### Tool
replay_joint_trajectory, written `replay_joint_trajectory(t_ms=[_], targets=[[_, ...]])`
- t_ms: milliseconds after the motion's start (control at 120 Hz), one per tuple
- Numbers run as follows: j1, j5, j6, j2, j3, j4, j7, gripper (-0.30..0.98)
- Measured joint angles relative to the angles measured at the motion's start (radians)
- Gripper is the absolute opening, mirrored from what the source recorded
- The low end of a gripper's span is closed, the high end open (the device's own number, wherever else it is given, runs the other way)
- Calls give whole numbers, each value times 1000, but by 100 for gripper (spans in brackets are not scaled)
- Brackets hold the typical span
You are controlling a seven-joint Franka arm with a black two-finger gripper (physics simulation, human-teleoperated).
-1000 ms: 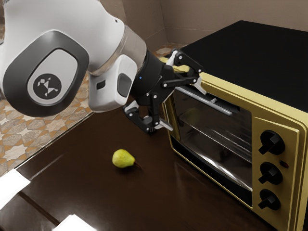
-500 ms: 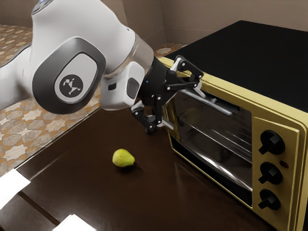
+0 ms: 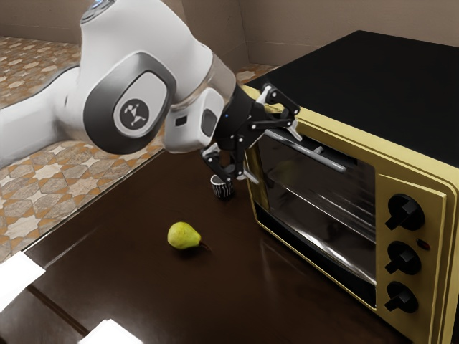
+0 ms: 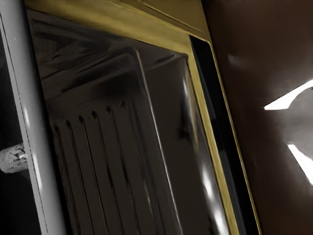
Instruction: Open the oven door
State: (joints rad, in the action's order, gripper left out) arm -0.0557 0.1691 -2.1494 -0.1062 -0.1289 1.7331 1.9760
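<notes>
Setting consistent with a home kitchen; exact room type not certain. Evidence: a yellow-and-black countertop oven (image 3: 358, 79) with three black knobs (image 3: 406, 212) stands on a dark, glossy brown tabletop (image 3: 136, 279). A pear (image 3: 183, 236) and a small striped cup (image 3: 223, 188) share that surface. Floor (image 3: 36, 183): star-patterned tile. Walls (image 3: 308, 25): plain, brownish.

Light is muted, the wrist view dimmer than the exterior one. Well apart from the end effector (image 3: 275, 155), blown-out white patches (image 3: 111, 334) glare on the dark desk (image 3: 143, 287). Close beside the end effector, pale streaks shine on the glass (image 3: 308, 204) and handle (image 3: 326, 161); the oven top (image 3: 373, 86) sinks into near-black.
</notes>
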Motion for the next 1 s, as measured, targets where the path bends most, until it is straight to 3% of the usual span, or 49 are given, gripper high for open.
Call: replay_joint_trajectory(t_ms=[350,450,550,600,650,683,733,750,783,817,850,908,958,1000], targets=[[-7,3,20,52,2,-29,15,68],[-5,3,45,17,4,9,19,62],[8,11,75,-45,-1,72,21,65],[11,17,85,-145,1,174,22,57],[9,25,87,-346,5,361,23,35],[5,30,89,-521,7,510,24,42],[2,36,141,-884,17,701,23,50],[0,37,176,-990,19,692,21,52],[-5,37,255,-1094,21,511,13,56],[7,30,327,-984,21,188,-6,59],[40,-14,389,-696,5,-131,-41,61],[67,-101,470,-213,-50,-500,-121,63],[77,-198,554,-38,-18,-717,-222,65],[97,-258,615,37,50,-796,-304,66]])
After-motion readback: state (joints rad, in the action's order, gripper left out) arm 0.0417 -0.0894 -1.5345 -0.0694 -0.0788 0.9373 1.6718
